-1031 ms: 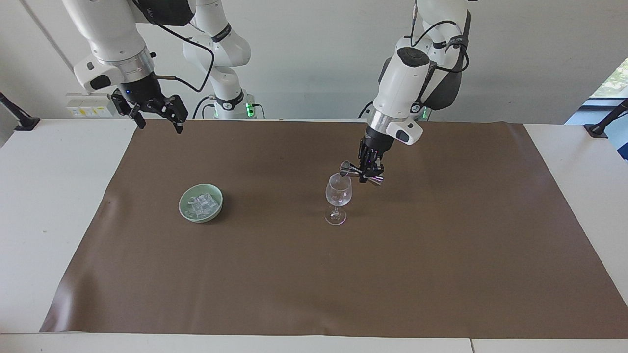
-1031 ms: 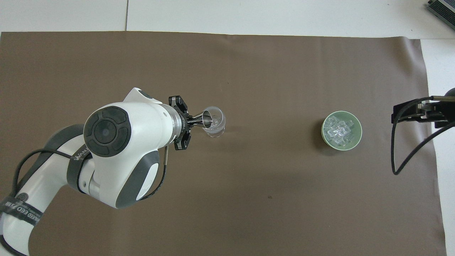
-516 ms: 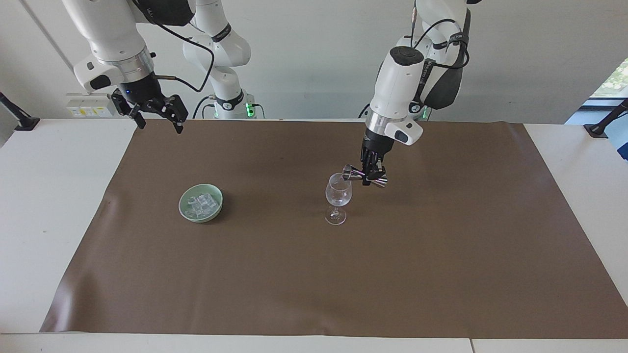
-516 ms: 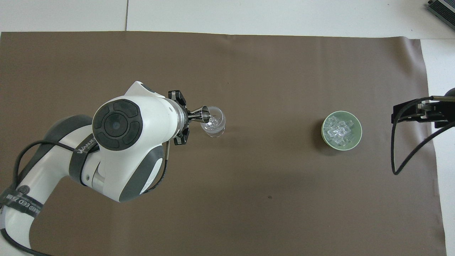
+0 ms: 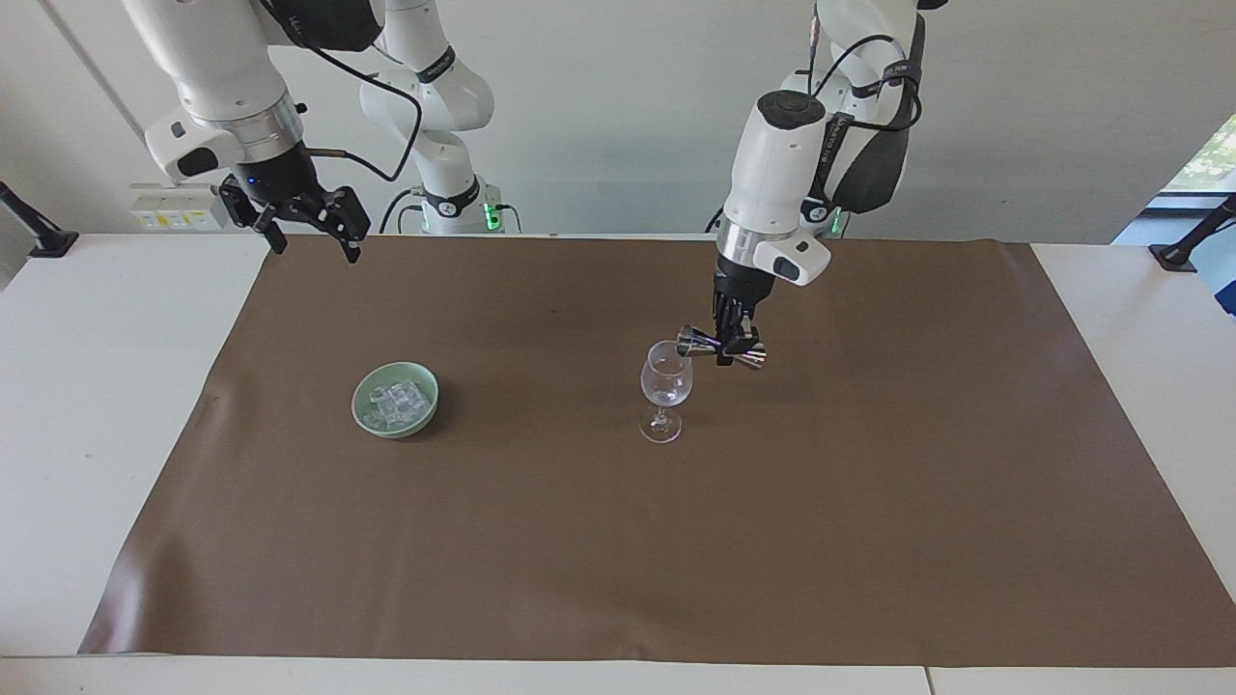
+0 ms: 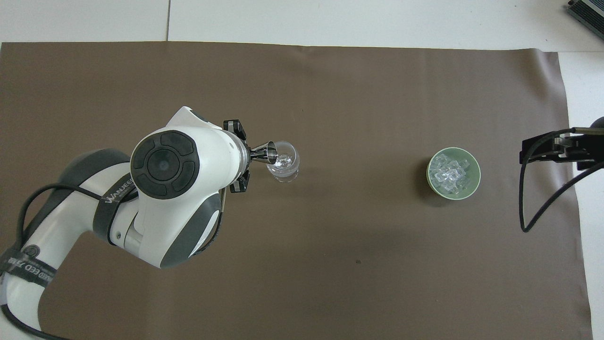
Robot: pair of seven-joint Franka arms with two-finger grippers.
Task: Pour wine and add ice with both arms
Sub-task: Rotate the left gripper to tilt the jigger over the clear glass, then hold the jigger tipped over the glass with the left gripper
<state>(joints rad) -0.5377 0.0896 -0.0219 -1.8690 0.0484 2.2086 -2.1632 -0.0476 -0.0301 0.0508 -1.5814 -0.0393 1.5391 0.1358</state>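
Pinching a steel jigger at its waist, the left gripper holds it on its side, mouth at the rim of the wine glass; pouring looks nearly done, though whether liquid is in the glass I cannot tell. Ice lies untouched in the green bowl, at nine o'clock from the glass in the facing view. At eleven o'clock, the right gripper waits, fingers spread, over the brown mat's side edge. Nothing stands in its way.

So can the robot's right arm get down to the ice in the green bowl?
Probably yes. The right gripper hangs open with nothing between it and the green bowl, and the ice lies uncovered; the left gripper is busy at the wine glass.
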